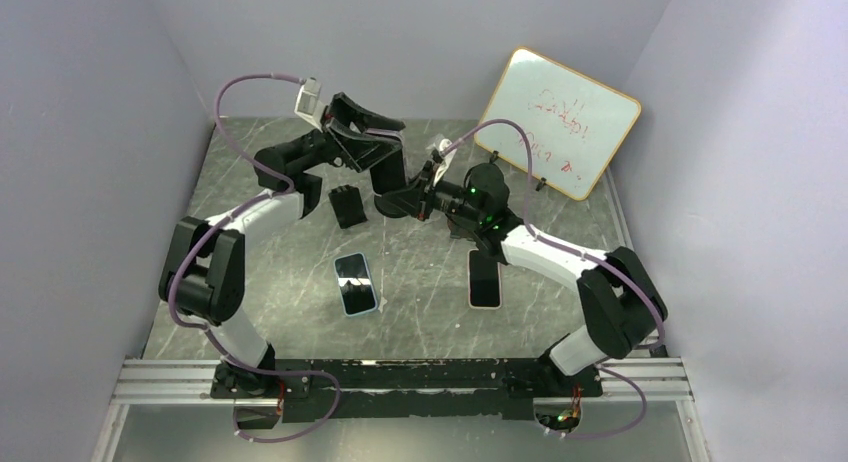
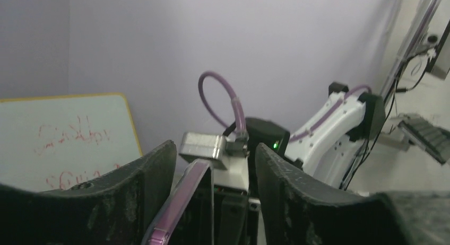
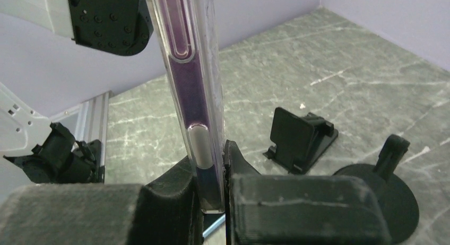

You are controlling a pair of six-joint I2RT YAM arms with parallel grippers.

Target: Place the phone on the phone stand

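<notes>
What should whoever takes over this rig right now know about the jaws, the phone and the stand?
Right gripper: jaws shut on one end of the purple phone in a clear case, held upright and edge-on above the table.
Left gripper: jaws open around the same phone, not clamping it.
Black angled phone stand: on the grey marbled table, no phone on it.
Done: phone is up and in the right grip.
Left: close the left jaws on the phone, regrip it with the right, draw the left arm clear, carry the phone to the stand, seat it, release.
</notes>
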